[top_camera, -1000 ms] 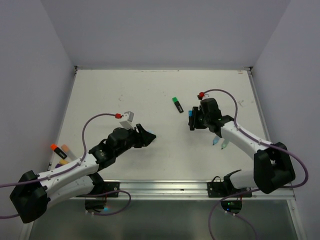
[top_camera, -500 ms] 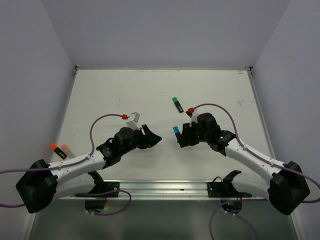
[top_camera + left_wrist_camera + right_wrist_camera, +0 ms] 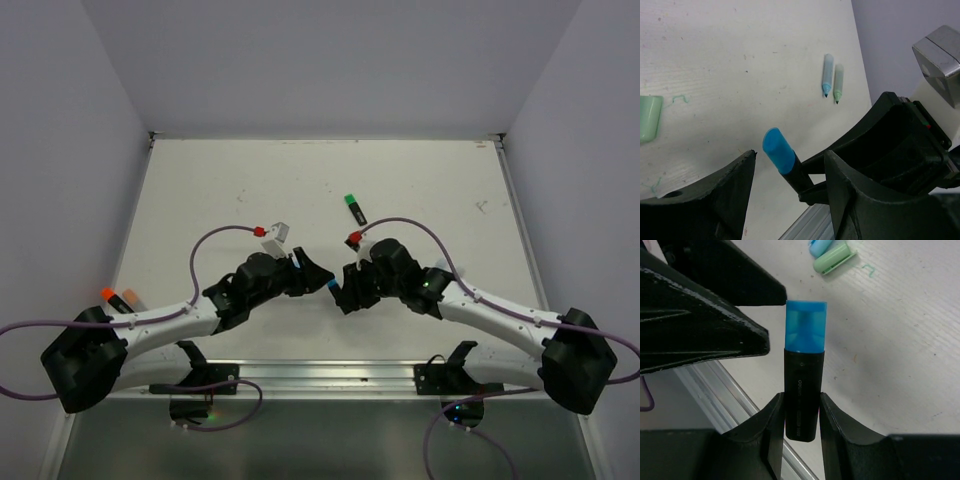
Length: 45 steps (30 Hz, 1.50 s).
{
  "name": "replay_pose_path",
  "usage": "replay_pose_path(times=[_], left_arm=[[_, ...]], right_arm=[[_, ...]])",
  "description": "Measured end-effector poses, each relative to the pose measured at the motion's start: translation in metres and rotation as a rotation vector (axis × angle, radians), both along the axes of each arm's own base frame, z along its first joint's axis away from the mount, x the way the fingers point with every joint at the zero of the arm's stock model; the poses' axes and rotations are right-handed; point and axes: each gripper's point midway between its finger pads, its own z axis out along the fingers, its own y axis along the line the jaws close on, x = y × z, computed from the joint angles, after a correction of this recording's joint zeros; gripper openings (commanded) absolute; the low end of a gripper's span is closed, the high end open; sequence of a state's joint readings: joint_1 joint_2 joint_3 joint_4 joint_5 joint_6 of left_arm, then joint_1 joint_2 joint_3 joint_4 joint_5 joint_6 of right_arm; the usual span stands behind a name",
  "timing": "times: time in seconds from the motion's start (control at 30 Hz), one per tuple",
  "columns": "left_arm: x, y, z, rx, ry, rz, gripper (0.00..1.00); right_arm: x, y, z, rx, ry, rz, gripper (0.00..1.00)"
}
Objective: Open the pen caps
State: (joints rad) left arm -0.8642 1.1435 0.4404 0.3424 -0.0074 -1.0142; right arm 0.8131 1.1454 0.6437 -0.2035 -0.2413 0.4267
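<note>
My right gripper [image 3: 801,397] is shut on the black body of a marker [image 3: 802,390] and holds it above the table, its blue cap [image 3: 806,325] pointing at my left gripper. In the left wrist view the blue cap [image 3: 779,150] sits just in front of the open jaws of my left gripper [image 3: 790,154], touching neither finger. In the top view the two grippers, left [image 3: 316,272] and right [image 3: 342,292], meet at the table's near middle with the blue cap [image 3: 332,285] between them. A green-capped black marker [image 3: 354,208] lies further back.
Two uncapped pastel markers, light blue [image 3: 828,75] and mint [image 3: 838,82], lie side by side on the table. A loose mint cap [image 3: 835,257] and a light blue cap [image 3: 819,245] lie together. Orange-capped markers [image 3: 115,298] lie at the left edge. A metal rail [image 3: 330,375] runs along the near edge.
My right gripper has carried the blue-capped marker left and nearer, to the table's middle. My left gripper has moved right to meet it, and the cap now sits just in front of its open jaws.
</note>
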Motion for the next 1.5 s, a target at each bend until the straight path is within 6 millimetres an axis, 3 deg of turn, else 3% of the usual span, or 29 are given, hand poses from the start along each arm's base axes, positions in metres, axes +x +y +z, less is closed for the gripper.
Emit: replay_pose_path(times=[0.3, 0.47, 0.57, 0.83, 1.03, 1.23, 1.5], left_arm=[[0.001, -0.001, 0.001, -0.005, -0.003, 0.000, 0.59], [0.001, -0.001, 0.002, -0.008, -0.005, 0.000, 0.54], [0.002, -0.001, 0.002, -0.010, -0.007, 0.003, 0.45], [0.001, -0.004, 0.007, -0.034, -0.007, 0.001, 0.43], [0.001, -0.007, 0.008, -0.050, -0.006, -0.012, 0.33], [-0.003, -0.010, 0.005, -0.055, 0.003, -0.035, 0.32], [-0.004, -0.011, 0.005, -0.061, 0.001, -0.042, 0.23]], right_arm=[[-0.015, 0.021, 0.003, 0.016, -0.004, 0.051, 0.00], [-0.015, 0.022, 0.004, 0.017, -0.007, 0.038, 0.00], [-0.014, 0.023, 0.005, 0.021, -0.009, 0.033, 0.00], [-0.011, 0.026, 0.007, 0.026, -0.031, 0.016, 0.00], [-0.008, 0.025, 0.009, 0.029, -0.043, 0.002, 0.00], [-0.006, 0.025, 0.017, 0.047, -0.063, -0.005, 0.00], [-0.006, 0.025, 0.018, 0.051, -0.063, -0.007, 0.00]])
